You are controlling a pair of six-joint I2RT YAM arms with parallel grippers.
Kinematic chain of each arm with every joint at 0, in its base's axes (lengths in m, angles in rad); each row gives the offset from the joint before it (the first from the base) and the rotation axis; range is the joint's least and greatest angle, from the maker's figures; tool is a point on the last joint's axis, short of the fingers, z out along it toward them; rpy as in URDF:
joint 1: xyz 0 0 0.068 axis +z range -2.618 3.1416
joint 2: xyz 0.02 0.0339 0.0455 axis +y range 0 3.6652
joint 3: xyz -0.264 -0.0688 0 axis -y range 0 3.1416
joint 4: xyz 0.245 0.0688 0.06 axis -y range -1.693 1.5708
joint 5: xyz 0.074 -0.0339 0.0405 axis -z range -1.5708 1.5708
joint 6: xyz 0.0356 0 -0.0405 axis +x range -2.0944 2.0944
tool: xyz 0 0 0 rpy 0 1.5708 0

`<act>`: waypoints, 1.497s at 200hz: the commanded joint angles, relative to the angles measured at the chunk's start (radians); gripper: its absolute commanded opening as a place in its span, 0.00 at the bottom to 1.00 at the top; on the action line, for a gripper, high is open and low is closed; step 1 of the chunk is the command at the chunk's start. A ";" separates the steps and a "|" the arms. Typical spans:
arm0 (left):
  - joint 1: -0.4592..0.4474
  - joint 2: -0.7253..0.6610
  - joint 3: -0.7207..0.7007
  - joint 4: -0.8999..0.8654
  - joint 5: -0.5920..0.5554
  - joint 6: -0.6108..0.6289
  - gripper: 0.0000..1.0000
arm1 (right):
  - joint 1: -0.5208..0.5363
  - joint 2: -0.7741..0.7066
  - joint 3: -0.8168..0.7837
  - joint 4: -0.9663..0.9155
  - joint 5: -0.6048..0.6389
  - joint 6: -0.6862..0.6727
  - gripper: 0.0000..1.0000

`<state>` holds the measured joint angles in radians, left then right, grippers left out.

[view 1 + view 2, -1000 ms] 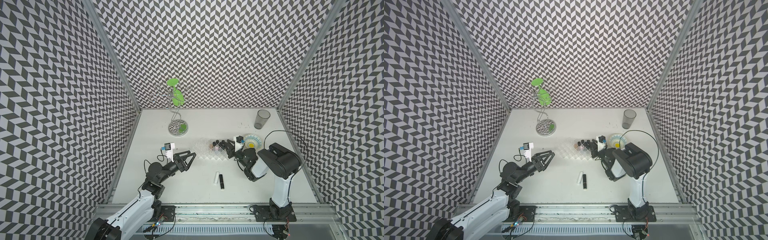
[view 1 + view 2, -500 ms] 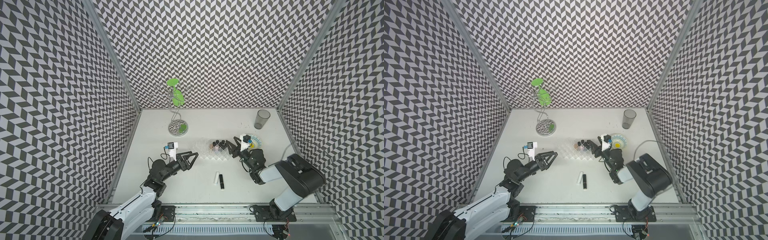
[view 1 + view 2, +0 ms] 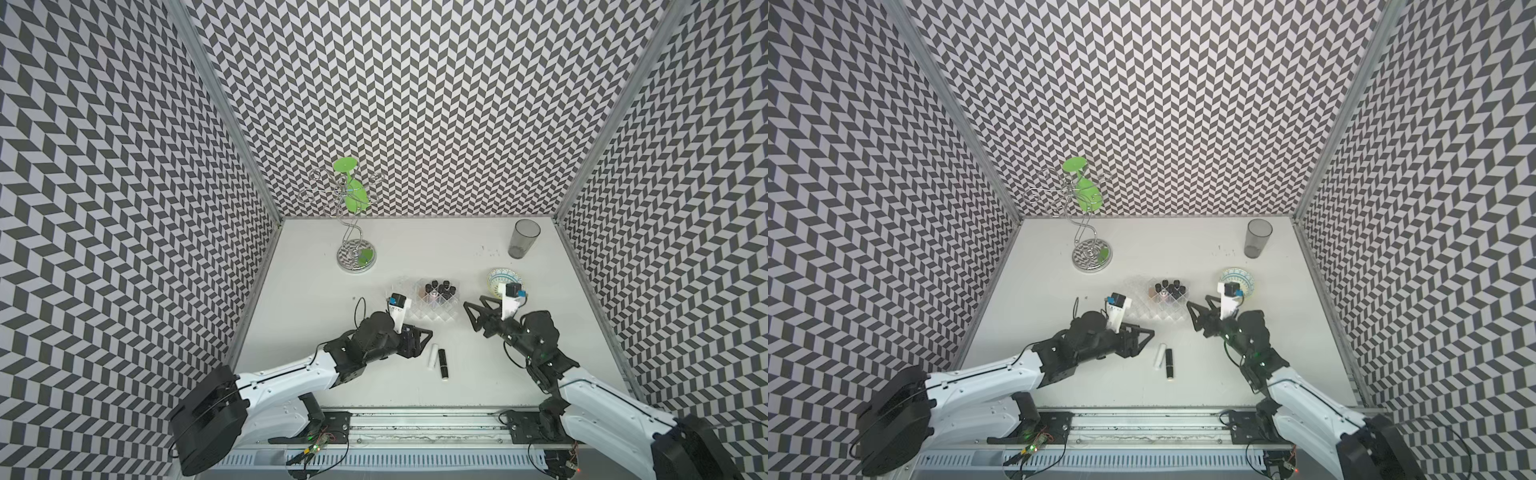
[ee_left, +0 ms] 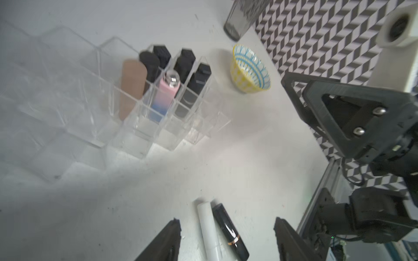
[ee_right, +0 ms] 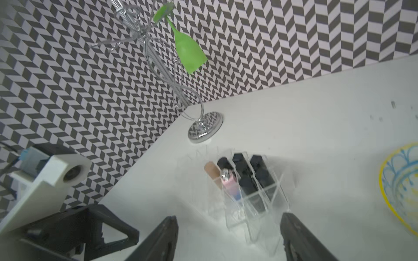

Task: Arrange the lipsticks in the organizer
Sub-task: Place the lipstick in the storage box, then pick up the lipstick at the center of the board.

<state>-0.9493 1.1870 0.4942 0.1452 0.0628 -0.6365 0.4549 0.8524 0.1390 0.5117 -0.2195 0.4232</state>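
At the far left of the white table (image 3: 307, 316) a chrome wire stand (image 3: 356, 258) is seen, with a green wine glass (image 3: 356, 195) hung upside down from it; nearer, the left gripper (image 3: 417, 341) is held low over the tabletop, its fingers (image 4: 167, 239) spread and grasping nothing.

Just beyond it stands the clear acrylic organizer (image 3: 438, 318); a tan lipstick (image 4: 132, 88), a pink-to-blue lipstick (image 4: 166, 97) and several black lipsticks (image 3: 441, 289) are stood upright in its right-hand back compartments, while the rest are seen empty.

Two tubes are left outside: a white lipstick (image 3: 433, 355) and a gold-banded black lipstick (image 3: 443, 363) are laid side by side, touching, on the bare table in front of the organizer, just ahead of the left gripper.

Right of the organizer the right gripper (image 3: 471, 316) is raised, its fingers (image 5: 162, 239) parted and empty; behind it a blue-and-yellow patterned bowl (image 3: 498, 277) and, further back, a grey tumbler (image 3: 523, 239) are set.

Both loose tubes are judged light, rigid and glossy, so rolling and slipping are to be expected; each is best pinched across mid-barrel, singly; as they touch, the white one, nearer the left gripper, is probably best taken first.
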 commanded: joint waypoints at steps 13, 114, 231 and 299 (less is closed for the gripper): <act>-0.056 0.171 0.101 -0.136 -0.093 0.043 0.65 | -0.004 -0.064 0.012 -0.197 -0.109 0.062 0.83; -0.135 0.418 0.269 -0.310 -0.171 -0.008 0.49 | 0.006 -0.265 -0.048 -0.326 -0.125 0.093 0.72; -0.128 0.570 0.420 -0.533 -0.263 -0.045 0.31 | 0.007 -0.374 -0.072 -0.341 -0.142 0.106 0.72; -0.118 0.645 0.489 -0.585 -0.262 -0.038 0.29 | 0.006 -0.425 -0.078 -0.358 -0.161 0.117 0.70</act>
<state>-1.0729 1.7870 1.0000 -0.3363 -0.2123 -0.6712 0.4561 0.4545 0.0677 0.1356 -0.3664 0.5323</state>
